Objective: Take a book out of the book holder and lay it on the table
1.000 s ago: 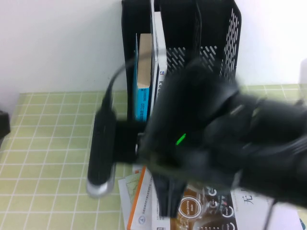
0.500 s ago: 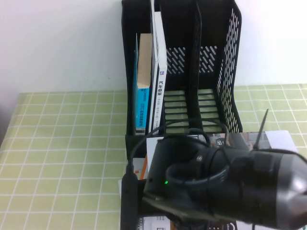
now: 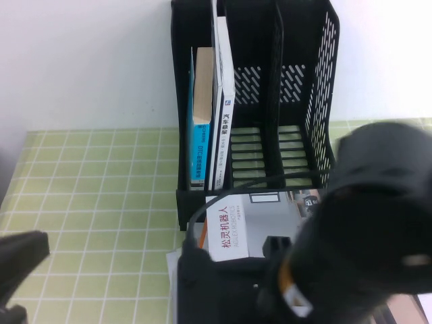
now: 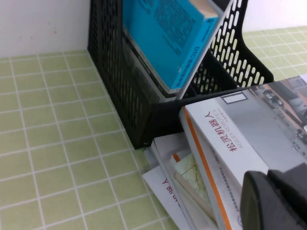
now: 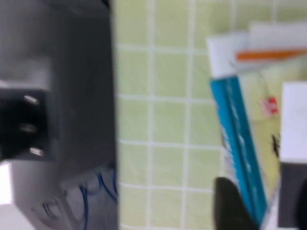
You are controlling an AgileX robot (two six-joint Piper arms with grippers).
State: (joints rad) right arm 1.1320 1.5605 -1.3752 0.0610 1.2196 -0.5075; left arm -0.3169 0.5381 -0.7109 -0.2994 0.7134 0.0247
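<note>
With the book (image 3: 256, 219) flat on the counter (image 3: 101, 196), right gripper (image 5: 249, 211) fingers' state unclear, left gripper (image 3: 17, 260) likewise, retreat comes next.

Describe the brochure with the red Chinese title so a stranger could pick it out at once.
Start at the tall black plastic file rack against the white wall. On the yellow-green checked cloth right before its base lies a small pile of papers; the thin glossy white-grey brochure lies on top. Unlike the books standing upright in the rack, it lies flat and bears a red Chinese title.
</note>
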